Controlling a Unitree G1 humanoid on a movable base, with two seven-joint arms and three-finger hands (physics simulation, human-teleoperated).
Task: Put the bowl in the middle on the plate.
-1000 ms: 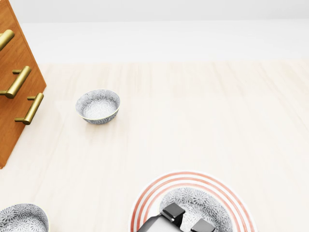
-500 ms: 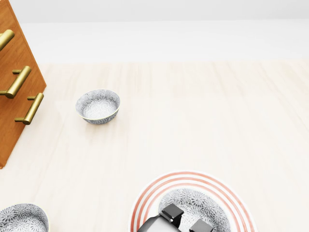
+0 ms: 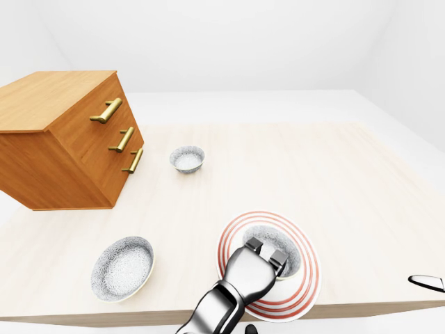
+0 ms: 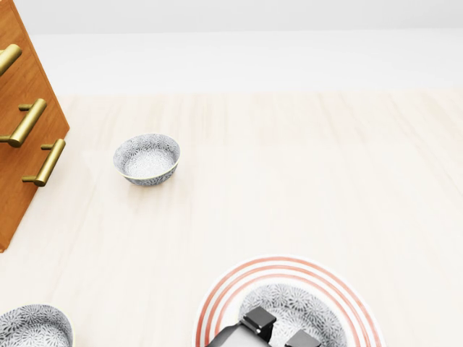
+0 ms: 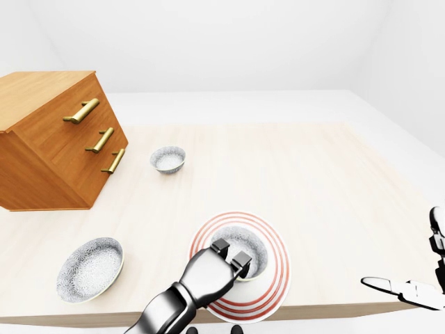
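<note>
Bowl (image 3: 281, 240) sits inside the red-ringed plate (image 3: 307, 280). My left hand (image 3: 256, 268) is at its near rim, and I can't tell if the fingers clamp or just touch. I judge it stiff glazed ceramic: light, slippery, chippable. Pinch the rim wall.

Right, the tally: three bowls on the tabletop (image 3: 334, 174). There's the first bowl (image 3: 187, 159) up beside the chest (image 3: 55, 149), the second bowl (image 3: 123, 268) at the tabletop's lower left corner in the left-eye view, and the third bowl (image 3: 277, 238) by its lower edge. One plate (image 3: 309, 275), just the one, ringed in red. One wooden chest at the left edge, and count its handles: top handle (image 3: 106, 111), middle handle (image 3: 121, 140), bottom handle (image 3: 132, 161), three in brass. Two robot hands showing: left hand (image 3: 259, 268), right hand (image 5: 410, 291).
</note>
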